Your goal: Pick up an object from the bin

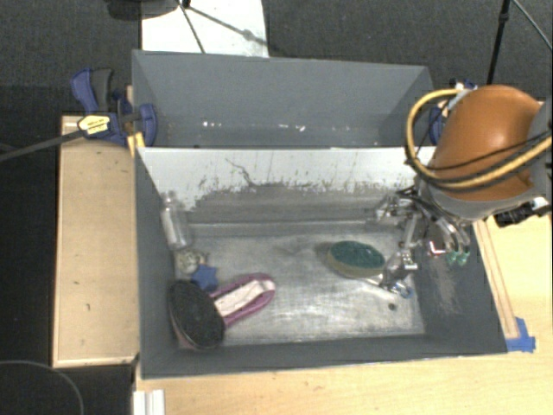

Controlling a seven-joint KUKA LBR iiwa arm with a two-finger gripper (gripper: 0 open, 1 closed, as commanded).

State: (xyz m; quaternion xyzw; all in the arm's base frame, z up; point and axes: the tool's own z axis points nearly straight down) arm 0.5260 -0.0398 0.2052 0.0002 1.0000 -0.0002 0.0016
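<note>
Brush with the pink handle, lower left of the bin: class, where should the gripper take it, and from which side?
Probably the pink handle, closing across its narrow width from above. It lies flat and juts right into open floor, while the broad black head sits close to the bin's wall.

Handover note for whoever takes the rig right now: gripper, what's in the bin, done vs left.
Gripper: low in the right part of the bin, just right of a dark green oval pad; no thing seen held.
Things: black-headed brush with a pink handle at the front left, small blue piece just behind it, pale tube along the left wall.
Done: arm is down beside the pad.
Left: grasp one thing and lift it out.
</note>
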